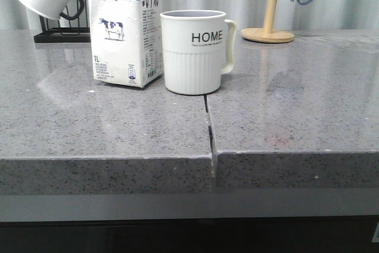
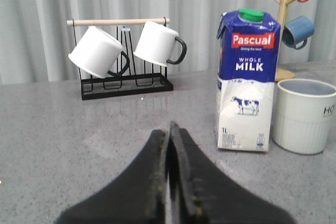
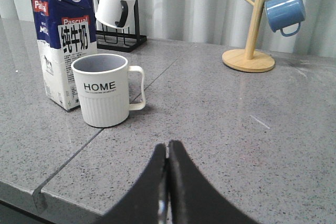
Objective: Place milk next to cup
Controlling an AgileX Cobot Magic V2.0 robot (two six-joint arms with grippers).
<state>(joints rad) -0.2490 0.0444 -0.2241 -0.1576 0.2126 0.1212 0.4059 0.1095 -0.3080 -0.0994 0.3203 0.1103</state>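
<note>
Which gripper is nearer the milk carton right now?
Left, though narrowly. The left gripper has the milk carton off to its right; the right gripper sees it behind the HOME cup, farther off.

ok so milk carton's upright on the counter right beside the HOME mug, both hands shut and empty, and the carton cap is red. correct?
One thing is off: the cap is green, not red, as the left wrist view shows. The rest holds: the milk carton stands upright beside the HOME mug, and the left hand and right hand are shut and empty.

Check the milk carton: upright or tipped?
Upright. The milk stands on its base beside the cup, green cap on top.
</note>
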